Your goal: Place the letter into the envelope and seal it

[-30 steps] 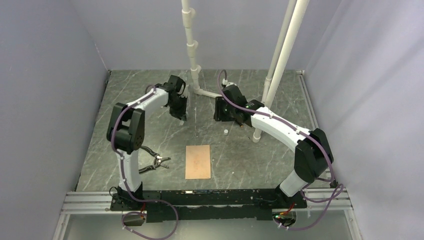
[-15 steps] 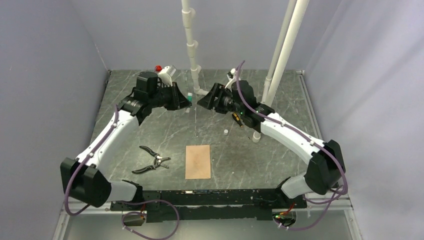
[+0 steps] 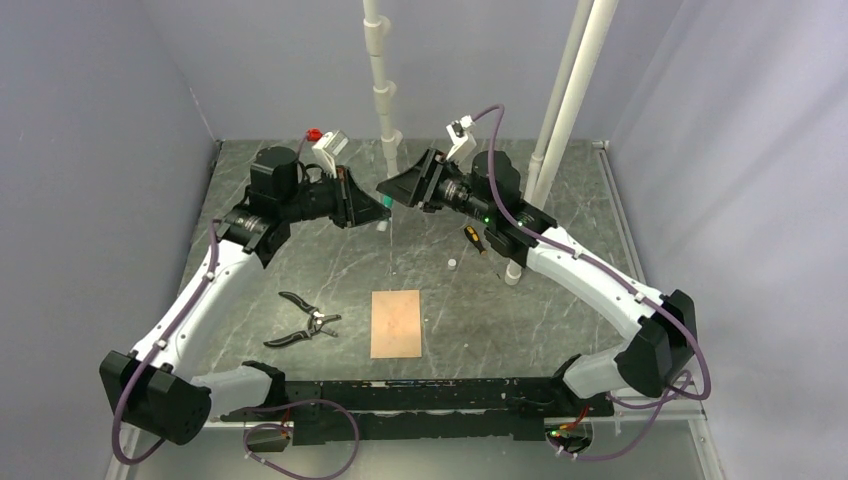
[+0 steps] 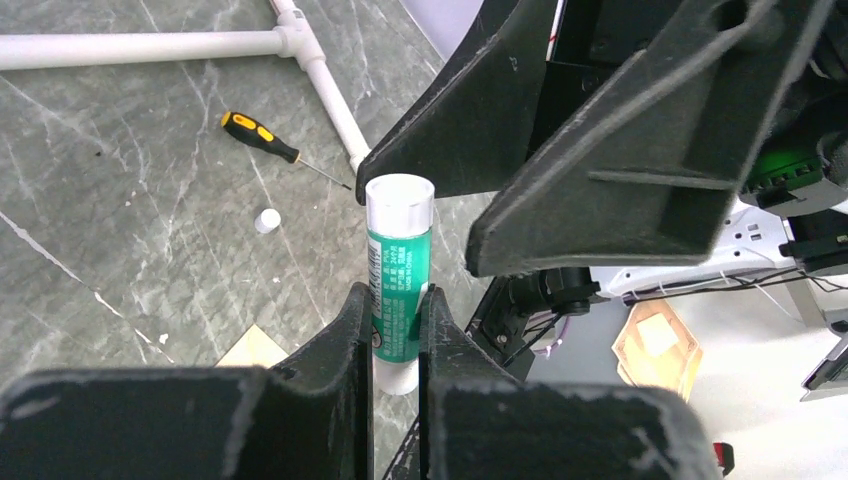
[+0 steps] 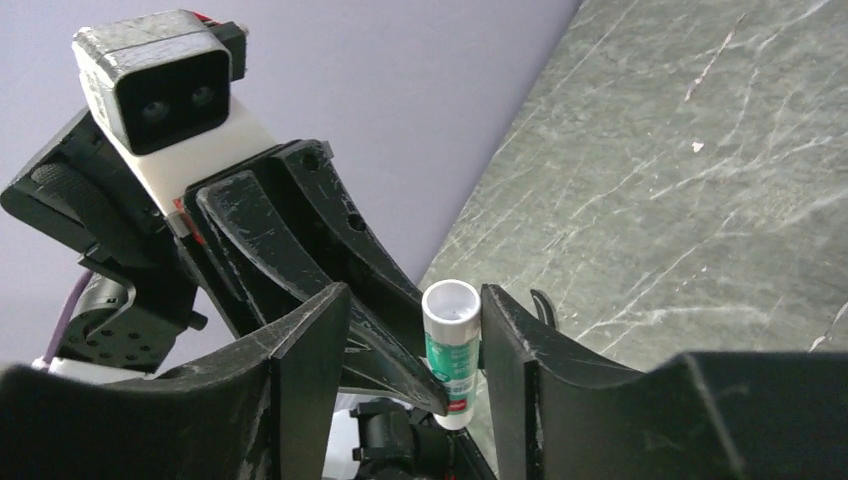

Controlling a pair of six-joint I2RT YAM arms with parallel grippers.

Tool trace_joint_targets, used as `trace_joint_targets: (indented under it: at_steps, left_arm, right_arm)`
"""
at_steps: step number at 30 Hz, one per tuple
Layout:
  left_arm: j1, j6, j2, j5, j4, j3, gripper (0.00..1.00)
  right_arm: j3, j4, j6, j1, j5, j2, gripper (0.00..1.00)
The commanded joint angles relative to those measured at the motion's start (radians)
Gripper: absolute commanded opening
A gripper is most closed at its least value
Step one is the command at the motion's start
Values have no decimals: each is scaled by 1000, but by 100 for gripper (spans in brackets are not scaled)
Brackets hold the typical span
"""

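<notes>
A pair of black-handled pliers [image 3: 304,325] lies on the grey marbled table [image 3: 490,320], well below and to the outer side of the left gripper [image 4: 396,302]. That gripper is raised off the table and points toward the other arm. Its jaws are pressed onto a green-labelled glue stick [image 4: 399,255], pinching it around the lower part of the label. The white upper end of the stick stands clear above the fingertips, and a short white base shows below them.

The letter [image 3: 396,323], a plain tan rectangle, lies flat on the table toward the near edge. It is well below both sets of jaws and touches neither; no gripper is near it. In the left wrist view only a pale corner of it shows, low and to the left of the pinched stick.

The right gripper [image 5: 413,300] faces the left one, tip to tip, also up in the air. Its jaws are spread wide, with the top of the glue stick between them. The stick stands just beside one finger and well apart from the other, and whether it touches the near finger cannot be told.

Below the right jaws, a small white cap [image 3: 452,263] sits on the table. Just past it lies a screwdriver [image 3: 472,239] with a yellow and black handle. White pipes [image 3: 385,100] rise behind both grippers.
</notes>
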State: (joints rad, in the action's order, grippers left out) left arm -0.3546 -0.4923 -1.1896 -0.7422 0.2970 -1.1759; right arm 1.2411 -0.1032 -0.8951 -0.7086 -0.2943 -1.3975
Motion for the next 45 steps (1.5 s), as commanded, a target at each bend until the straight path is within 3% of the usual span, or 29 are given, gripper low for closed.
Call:
trace_joint_targets:
  at_steps: [1,5,12,15,20,24,28,33,39,42,45]
  left_arm:
    - [3,9,31,-47,-22,-42,2]
    - [3,-3,40,-56,-31,-41,2]
    - [3,-22,54,-61,-38,-46,2]
    - [3,-34,53,-59,-32,-50,4]
    - [5,-70,48,-47,-26,-60,40]
    - [16,-87,43,-26,-19,-61,51]
    - [26,-102,33,-40,-25,-54,45]
    - [26,-104,14,-102,-45,-39,29]
    - [26,-106,-5,-172,-66,-30,34]
    - [26,-107,-14,-188,-68,-32,30]
    - [26,-106,-21,-179,-67,-37,6]
  right_arm:
    - [49,-8,23,-16,-19,12,47]
    - [67,2,22,-18,-31,9,32]
    - [91,50,46,-23,-42,6,27]
    - [99,67,55,-23,-40,7,13]
    - [93,61,103,-23,-67,16,0]
    - [79,48,129,-23,-104,30,0]
    - [64,36,125,-23,-117,37,0]
    - [45,-19,83,-23,-131,39,0]
    - [43,-56,39,-22,-138,26,0]
    - [41,-59,35,-23,-133,26,0]
    - [47,-39,44,-23,-125,28,1]
